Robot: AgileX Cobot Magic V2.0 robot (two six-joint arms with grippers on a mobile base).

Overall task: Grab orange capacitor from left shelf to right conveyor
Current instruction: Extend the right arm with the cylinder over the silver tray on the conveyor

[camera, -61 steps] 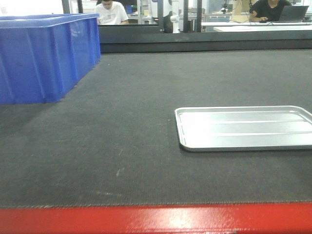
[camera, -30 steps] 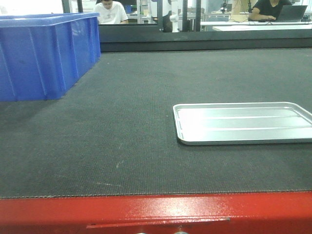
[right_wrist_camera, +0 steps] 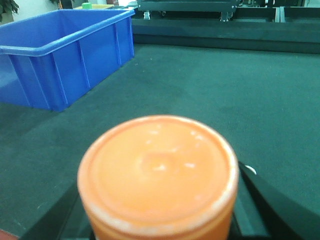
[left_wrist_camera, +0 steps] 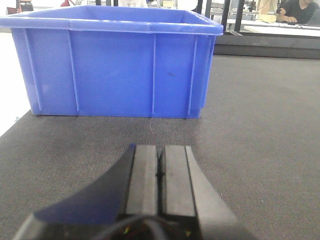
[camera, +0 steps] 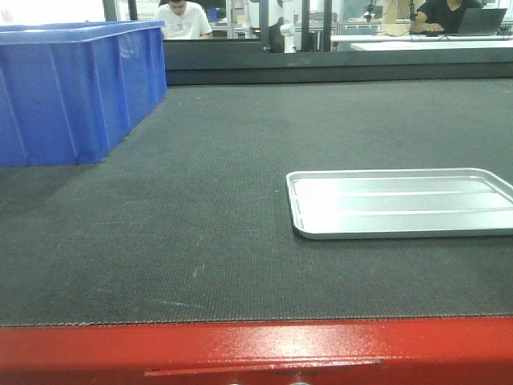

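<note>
The orange capacitor (right_wrist_camera: 157,175) was held upright in the right pincer (right_wrist_camera: 159,217), with dark fingers (right_wrist_camera: 270,205) closed against its sides and its round cap filling the lower part of the right wrist view. The contact itself was hidden beneath the cap, so the firmness of the hold could not be judged. The left pincer (left_wrist_camera: 160,175) was pressed fully together with nothing between its pads, low over the tabletop (left_wrist_camera: 260,125) of the right conveyor (camera: 240,241). A blue bin (right_wrist_camera: 60,55) stood ahead of the right pincer and to its left. A silver tray (camera: 401,204) was shown only in the front view, so its place relative to either pincer could not be told.

A sliver of red in the wrist view's lower left corner suggested that the red front edge (camera: 256,353) lay just behind and below the right pincer. Were the capacitor let go here, or from too high, it could be tipped on landing, rolled back across the weave and lost over that edge. Too long a reach ahead and left risked a knock against the bin.
</note>
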